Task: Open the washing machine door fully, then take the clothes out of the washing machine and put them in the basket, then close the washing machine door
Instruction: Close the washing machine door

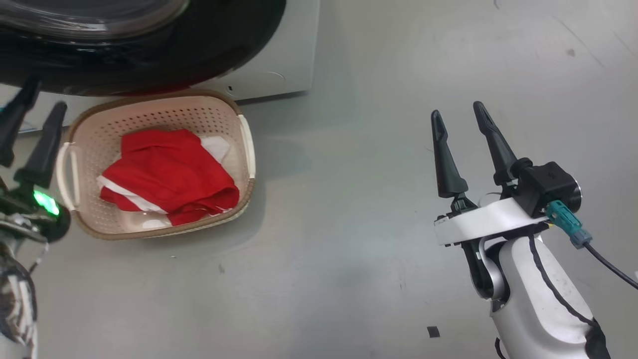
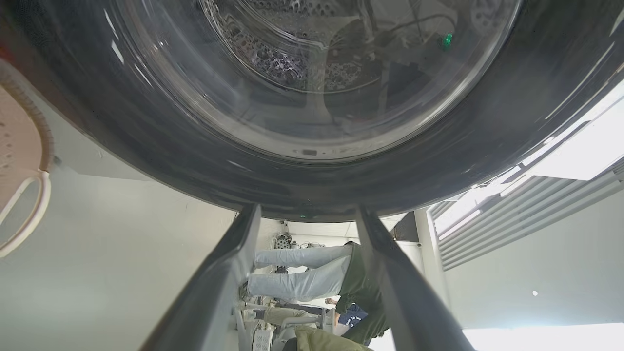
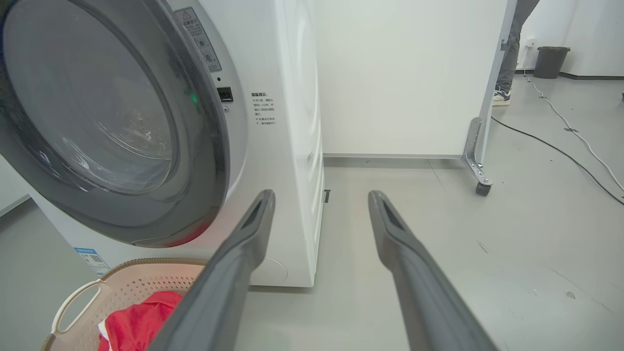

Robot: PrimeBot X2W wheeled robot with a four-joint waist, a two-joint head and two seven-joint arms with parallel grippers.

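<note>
The red clothes (image 1: 169, 174) with white trim lie in the cream basket (image 1: 149, 117) on the floor, in front of the white washing machine (image 1: 289, 60). The washing machine door (image 1: 149, 60) with its black rim and glass bowl overhangs the basket's far edge. It stands close to the machine front (image 3: 292, 146); I cannot tell whether it is latched. My left gripper (image 2: 307, 212) is open and empty, its tips just short of the door's rim (image 2: 312, 185). It is beside the basket's left handle in the head view (image 1: 48, 95). My right gripper (image 1: 456, 110) hangs open and empty over bare floor right of the basket.
A white partition on castors (image 3: 480, 146) stands right of the machine, with a cable (image 3: 560, 151) on the floor and a grey bin (image 3: 551, 61) beyond. A person's leg and shoe (image 3: 502, 95) show behind it. Another person (image 2: 312, 273) stands behind the left gripper.
</note>
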